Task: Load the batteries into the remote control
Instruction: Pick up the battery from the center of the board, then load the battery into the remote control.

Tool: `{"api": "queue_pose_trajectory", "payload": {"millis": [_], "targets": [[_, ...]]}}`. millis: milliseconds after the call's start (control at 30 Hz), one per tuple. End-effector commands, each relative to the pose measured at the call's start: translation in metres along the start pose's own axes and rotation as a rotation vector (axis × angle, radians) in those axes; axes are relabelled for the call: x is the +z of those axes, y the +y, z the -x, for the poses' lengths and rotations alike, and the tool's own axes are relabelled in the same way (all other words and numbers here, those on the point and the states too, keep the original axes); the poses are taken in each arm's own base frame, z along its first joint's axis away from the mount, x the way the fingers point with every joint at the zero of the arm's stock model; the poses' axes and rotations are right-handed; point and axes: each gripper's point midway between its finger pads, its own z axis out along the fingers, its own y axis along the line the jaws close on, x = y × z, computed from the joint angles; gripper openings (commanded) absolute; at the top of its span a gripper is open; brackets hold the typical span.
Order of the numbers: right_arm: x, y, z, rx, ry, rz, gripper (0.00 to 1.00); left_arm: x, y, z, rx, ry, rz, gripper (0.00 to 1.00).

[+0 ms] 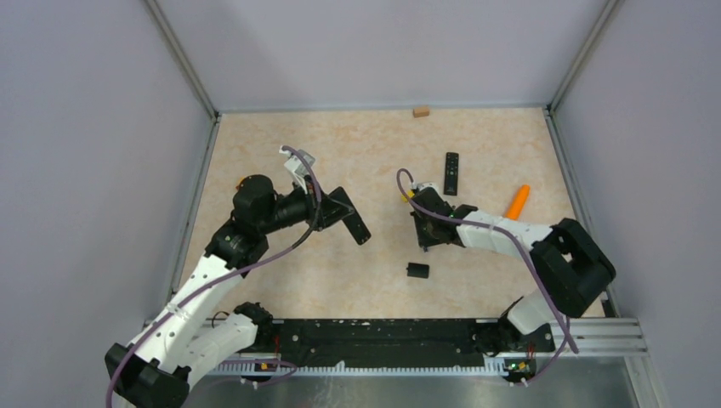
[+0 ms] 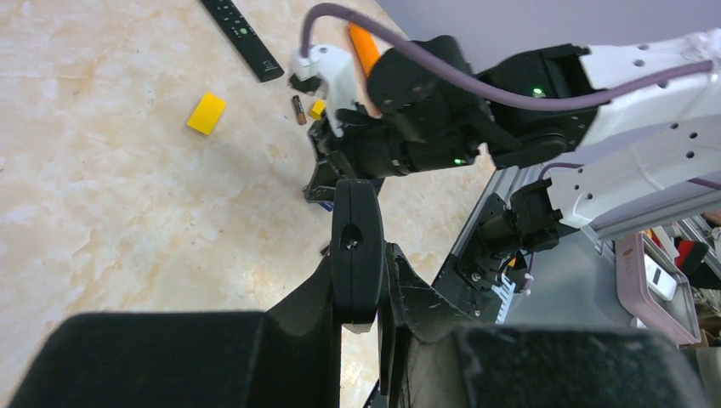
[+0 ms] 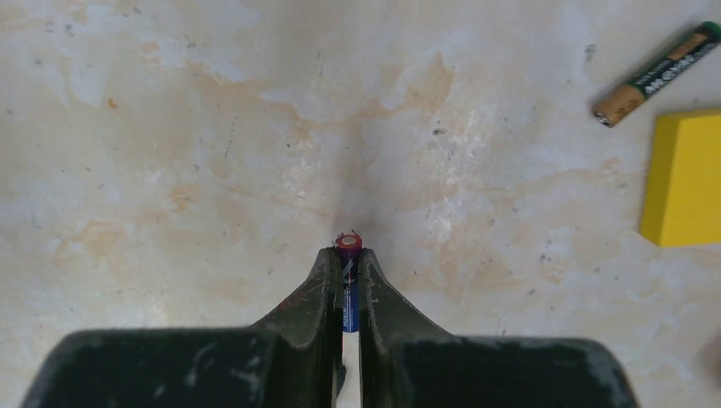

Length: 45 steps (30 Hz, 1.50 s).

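Observation:
My left gripper [image 2: 361, 285] is shut on a black remote control [image 2: 356, 242], seen edge-on between its fingers and held above the table [image 1: 355, 226]. My right gripper [image 3: 347, 259] is low over the table and shut on a slim blue-purple battery [image 3: 348, 293] whose red tip pokes out past the fingertips. From above, the right gripper [image 1: 423, 238] sits right of the held remote. A second battery [image 3: 656, 74], dark green with a gold end, lies loose on the table to the far right of the right wrist view and also shows in the left wrist view [image 2: 298, 110].
Another black remote [image 1: 451, 172] lies at the back centre. An orange cone stick [image 1: 516, 202] lies at the right. A small black piece [image 1: 417, 270] rests near the front. Yellow blocks [image 3: 684, 178] [image 2: 207, 113] lie near the loose battery. A wooden block [image 1: 421, 110] sits by the back wall.

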Motion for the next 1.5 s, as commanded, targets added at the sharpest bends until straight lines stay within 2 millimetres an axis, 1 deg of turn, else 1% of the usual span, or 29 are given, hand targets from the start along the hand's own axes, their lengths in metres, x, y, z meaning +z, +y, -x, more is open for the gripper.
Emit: {"api": "queue_pose_trajectory", "payload": {"millis": [0,100,133,200,267,400,467,600,667,800,900,1000,1033,1067,1133,1167,1233,1300,1367,1467], "targets": [[-0.050,0.023,0.068,0.006,-0.342,0.156,0.00,-0.001,-0.006,0.031,0.017,-0.084,0.022,0.00],[-0.094,0.045,0.095,-0.056,-0.547,0.338,0.00,0.002,-0.001,0.031,-0.014,-0.077,0.038,0.00],[-0.113,0.055,0.102,-0.085,-0.615,0.418,0.00,0.004,0.000,0.031,-0.023,-0.076,0.043,0.00],[-0.146,0.067,0.111,-0.137,-0.733,0.531,0.00,0.007,0.002,0.031,-0.044,-0.069,0.048,0.00],[-0.175,0.075,0.115,-0.175,-0.829,0.614,0.00,0.010,0.004,0.031,-0.063,-0.065,0.050,0.00],[-0.222,0.087,0.117,-0.248,-0.962,0.747,0.00,0.015,0.006,0.031,-0.099,-0.055,0.050,0.00],[-0.241,0.091,0.117,-0.262,-1.003,0.803,0.00,0.018,0.006,0.030,-0.117,-0.046,0.042,0.00],[-0.267,0.103,0.113,-0.281,-1.016,0.920,0.00,0.022,0.001,0.030,-0.145,-0.032,0.010,0.00],[-0.279,0.108,0.109,-0.292,-1.028,0.981,0.00,0.023,-0.001,0.030,-0.157,-0.026,-0.006,0.00],[-0.296,0.114,0.103,-0.311,-1.051,1.065,0.00,0.024,-0.005,0.030,-0.168,-0.016,-0.033,0.00],[-0.301,0.115,0.102,-0.310,-1.060,1.087,0.00,0.024,-0.007,0.030,-0.175,-0.013,-0.042,0.00],[-0.295,0.115,0.107,-0.265,-1.009,1.069,0.00,0.024,-0.009,0.030,-0.179,-0.016,-0.049,0.00],[-0.287,0.115,0.110,-0.231,-0.966,1.043,0.00,0.025,-0.008,0.031,-0.182,-0.022,-0.047,0.00],[-0.275,0.114,0.112,-0.194,-0.888,1.001,0.00,0.026,-0.008,0.033,-0.192,-0.030,-0.042,0.00],[-0.255,0.107,0.121,-0.092,-0.751,0.893,0.00,0.029,0.004,0.037,-0.272,-0.043,0.033,0.00],[-0.248,0.104,0.124,-0.047,-0.694,0.844,0.00,0.031,0.007,0.041,-0.320,-0.031,0.068,0.00],[-0.240,0.102,0.123,0.010,-0.595,0.799,0.00,0.038,0.009,0.035,-0.406,0.043,0.084,0.00],[-0.237,0.106,0.118,0.032,-0.531,0.800,0.00,0.049,0.012,0.022,-0.480,0.131,0.064,0.00],[-0.231,0.106,0.112,0.041,-0.461,0.769,0.00,0.057,0.015,0.011,-0.533,0.193,0.040,0.00],[-0.214,0.099,0.099,0.052,-0.341,0.676,0.00,0.065,0.025,-0.005,-0.600,0.262,0.036,0.00]]}}
